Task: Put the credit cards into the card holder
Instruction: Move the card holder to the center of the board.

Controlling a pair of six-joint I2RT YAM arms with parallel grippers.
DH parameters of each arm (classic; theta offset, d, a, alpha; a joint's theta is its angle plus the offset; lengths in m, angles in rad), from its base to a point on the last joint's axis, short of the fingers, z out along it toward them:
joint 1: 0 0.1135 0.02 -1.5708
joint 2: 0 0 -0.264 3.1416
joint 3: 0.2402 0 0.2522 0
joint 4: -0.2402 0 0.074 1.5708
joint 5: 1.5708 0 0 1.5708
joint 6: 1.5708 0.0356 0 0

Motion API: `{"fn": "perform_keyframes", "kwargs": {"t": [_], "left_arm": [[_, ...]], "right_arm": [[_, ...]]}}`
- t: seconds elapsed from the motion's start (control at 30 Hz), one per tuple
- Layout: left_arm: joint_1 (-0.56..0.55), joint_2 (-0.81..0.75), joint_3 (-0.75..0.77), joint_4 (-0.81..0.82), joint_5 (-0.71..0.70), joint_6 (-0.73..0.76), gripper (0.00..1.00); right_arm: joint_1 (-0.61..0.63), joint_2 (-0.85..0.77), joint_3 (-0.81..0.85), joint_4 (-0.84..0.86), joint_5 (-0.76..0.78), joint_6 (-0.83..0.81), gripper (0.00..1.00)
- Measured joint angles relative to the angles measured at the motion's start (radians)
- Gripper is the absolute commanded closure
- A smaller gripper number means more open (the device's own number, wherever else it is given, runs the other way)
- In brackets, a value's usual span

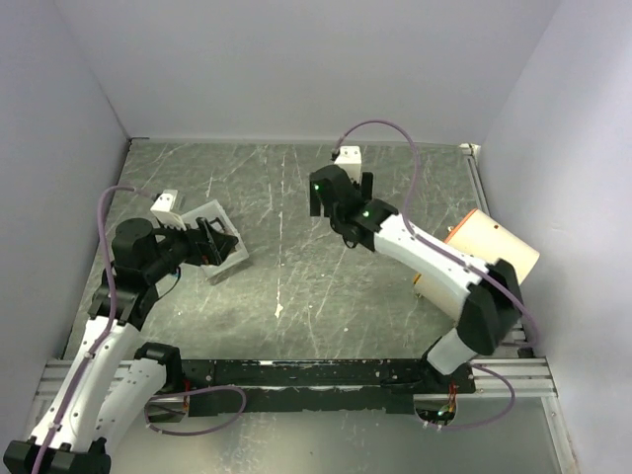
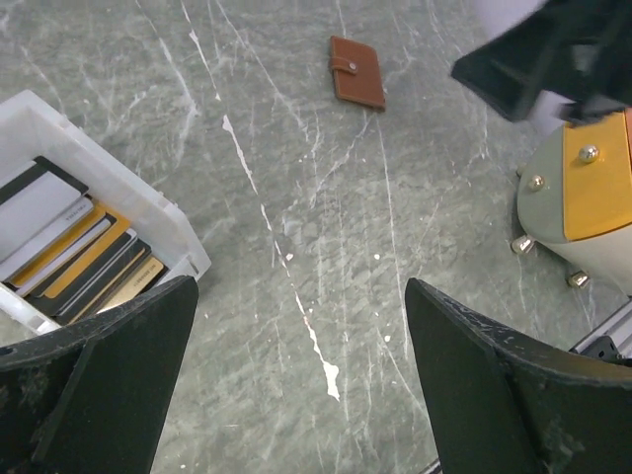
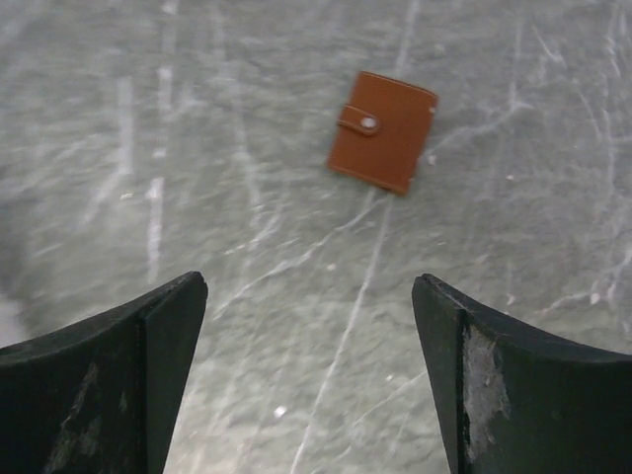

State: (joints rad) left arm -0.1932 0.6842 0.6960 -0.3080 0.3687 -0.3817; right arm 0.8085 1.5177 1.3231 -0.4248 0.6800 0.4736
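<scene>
The credit cards (image 2: 79, 259), gold and dark, lie stacked on edge in a white tray (image 2: 148, 207) at the left of the left wrist view. My left gripper (image 2: 301, 380) is open and empty, just right of the tray over bare table; in the top view it (image 1: 212, 242) hangs over the tray (image 1: 232, 262). The card holder (image 3: 383, 131), brown leather and snapped shut, lies flat ahead of my right gripper (image 3: 311, 380), which is open and empty above the table. The holder also shows far off in the left wrist view (image 2: 356, 71). In the top view the right gripper (image 1: 341, 197) hides it.
A large cream cylinder with an orange rim (image 1: 494, 247) lies at the right, beside the right arm; it shows in the left wrist view (image 2: 583, 197). White walls close in the table on three sides.
</scene>
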Motion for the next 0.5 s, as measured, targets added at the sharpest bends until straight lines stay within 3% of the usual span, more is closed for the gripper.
{"fn": "perform_keyframes", "kwargs": {"t": [0.1,0.3,0.5], "left_arm": [[0.0,-0.03,-0.004,0.0,-0.011,0.002,0.03],[0.0,-0.093,-0.004,0.001,-0.032,0.008,0.05],[0.0,-0.099,-0.004,0.004,-0.032,0.008,0.06]], "right_arm": [[-0.103,0.106,0.014,0.005,-0.054,-0.027,0.36],[-0.204,0.316,0.099,0.024,-0.119,-0.063,0.51],[-0.215,0.499,0.223,0.06,-0.126,-0.072,0.55]]}}
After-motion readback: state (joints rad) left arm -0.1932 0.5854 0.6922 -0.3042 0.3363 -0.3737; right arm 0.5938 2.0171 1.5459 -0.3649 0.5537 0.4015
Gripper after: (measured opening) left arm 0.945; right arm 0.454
